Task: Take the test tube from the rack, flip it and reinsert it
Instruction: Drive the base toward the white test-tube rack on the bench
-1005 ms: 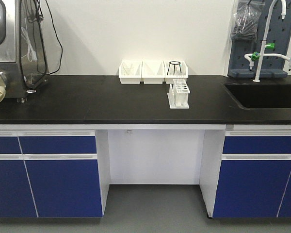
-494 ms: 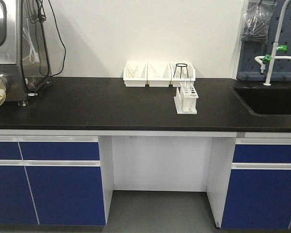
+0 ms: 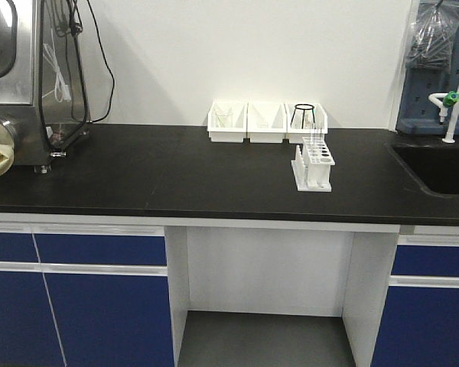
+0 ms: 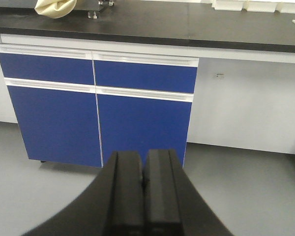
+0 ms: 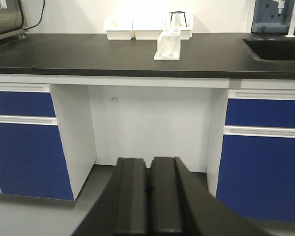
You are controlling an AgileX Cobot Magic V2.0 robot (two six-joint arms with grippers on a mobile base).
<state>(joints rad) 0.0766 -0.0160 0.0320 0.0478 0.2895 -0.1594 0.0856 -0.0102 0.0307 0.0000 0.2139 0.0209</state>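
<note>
The rack (image 3: 314, 164) is small and white, round holes across its top plate, upright on the black countertop (image 3: 176, 172) just before three white bins (image 3: 249, 122). The left gripper (image 4: 143, 160) is pressed together, empty, facing blue cabinet doors (image 4: 137, 123). The right gripper (image 5: 148, 164) is likewise closed, the rack well ahead, up and slightly right.

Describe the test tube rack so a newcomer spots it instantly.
On the long black countertop, left of the sink, three white bins line the wall. The rack stands alone in front of the rightmost bin. Unlike the bins, its top plate has rows of round holes.
</note>
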